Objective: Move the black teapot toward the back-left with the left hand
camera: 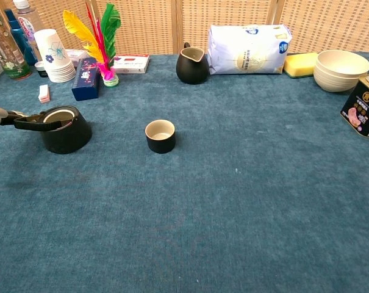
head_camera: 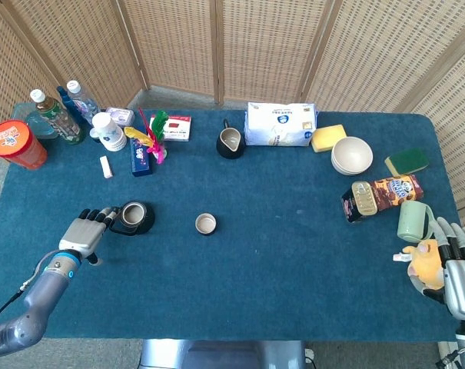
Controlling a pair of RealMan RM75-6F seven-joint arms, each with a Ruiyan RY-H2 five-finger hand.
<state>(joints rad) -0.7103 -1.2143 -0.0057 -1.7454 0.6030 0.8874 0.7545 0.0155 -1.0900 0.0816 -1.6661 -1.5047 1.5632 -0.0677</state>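
Logging what we see at this moment, line by line.

Black teapot (head_camera: 134, 217): we see it upright on the blue bench (head_camera: 278, 261), left of centre, its handle pointing toward the robot's left side. The chest view shows its mouth uncovered, with a pale inner rim.

Left hand (head_camera: 86, 231): we find it just beside the teapot on the handle side, fingers (head_camera: 101, 216) extended and slightly spread, tips at the handle. From these views we cannot tell whether they touch the handle or close on it. In the chest view only a grey fingertip shows at the frame's left edge, against the handle end.

Right hand (head_camera: 455, 265): we see it at the bench's front-right corner, fingers open, beside a yellow plush toy (head_camera: 424, 260).

Small cup (head_camera: 206, 224): near the teapot on its right, apart from it.

Black pitcher (head_camera: 230, 143): at the back, beside a white bag (head_camera: 280, 124).

Feather shuttlecock (head_camera: 151, 138): behind the teapot, well apart, next to a blue box (head_camera: 140, 157).
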